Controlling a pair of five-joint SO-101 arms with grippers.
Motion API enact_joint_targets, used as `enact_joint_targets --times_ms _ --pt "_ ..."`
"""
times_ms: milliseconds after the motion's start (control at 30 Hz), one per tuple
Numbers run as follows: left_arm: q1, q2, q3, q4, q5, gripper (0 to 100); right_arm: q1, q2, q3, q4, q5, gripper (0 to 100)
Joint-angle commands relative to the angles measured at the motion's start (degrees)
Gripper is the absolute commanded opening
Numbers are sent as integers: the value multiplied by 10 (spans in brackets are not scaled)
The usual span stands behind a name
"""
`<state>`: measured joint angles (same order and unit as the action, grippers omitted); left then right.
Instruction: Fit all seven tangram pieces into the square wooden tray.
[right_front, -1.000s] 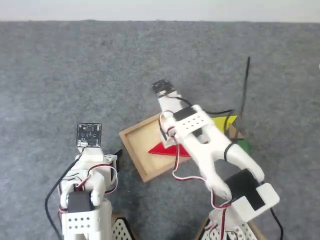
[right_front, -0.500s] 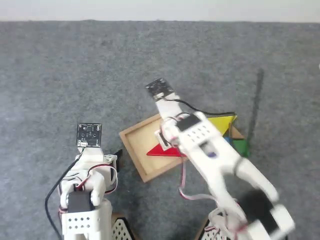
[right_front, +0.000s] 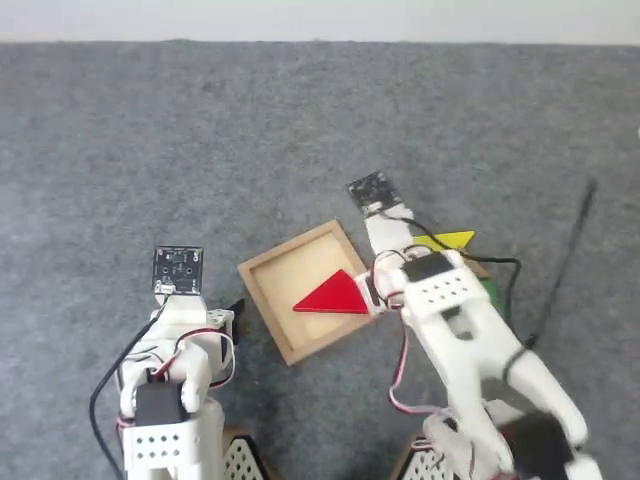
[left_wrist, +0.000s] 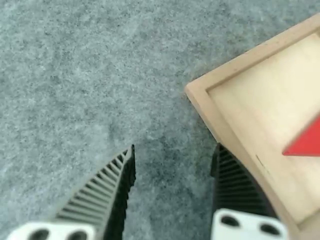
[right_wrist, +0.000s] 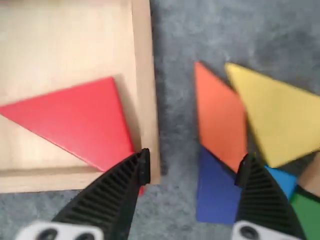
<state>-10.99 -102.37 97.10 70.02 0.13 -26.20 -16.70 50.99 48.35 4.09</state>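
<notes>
The red triangle (right_front: 330, 296) lies in the square wooden tray (right_front: 288, 248), the right fingers (right_wrist: 117, 192) open between its rim and the orange parallelogram (right_wrist: 220, 120) and yellow triangle (right_wrist: 272, 120), and the left fingers (left_wrist: 107, 200) open at its corner.

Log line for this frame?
left gripper: open, beside tray corner | right gripper: open, over tray edge | red triangle: in tray | orange piece, yellow piece: outside tray

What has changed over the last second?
The right arm swung right in the high view, off the tray, uncovering the red triangle; the right gripper now hangs open above the tray's rim and the orange piece. Tray and left gripper stayed put; the triangle shifted slightly left.
</notes>
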Motion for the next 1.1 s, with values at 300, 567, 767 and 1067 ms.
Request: enact_joint_targets --times_ms 300,567,767,1067 --pt "-2 -6 -7 -12 6 240 -116 21 -43 4 21 288" --pt "-2 -6 -7 -12 6 240 -166 61 -109 -4 20 288" --pt "-2 -6 -7 -12 6 240 -174 176 -205 -4 10 288" --pt "-2 -6 -7 -12 6 240 -208 210 -219 -16 9 288"
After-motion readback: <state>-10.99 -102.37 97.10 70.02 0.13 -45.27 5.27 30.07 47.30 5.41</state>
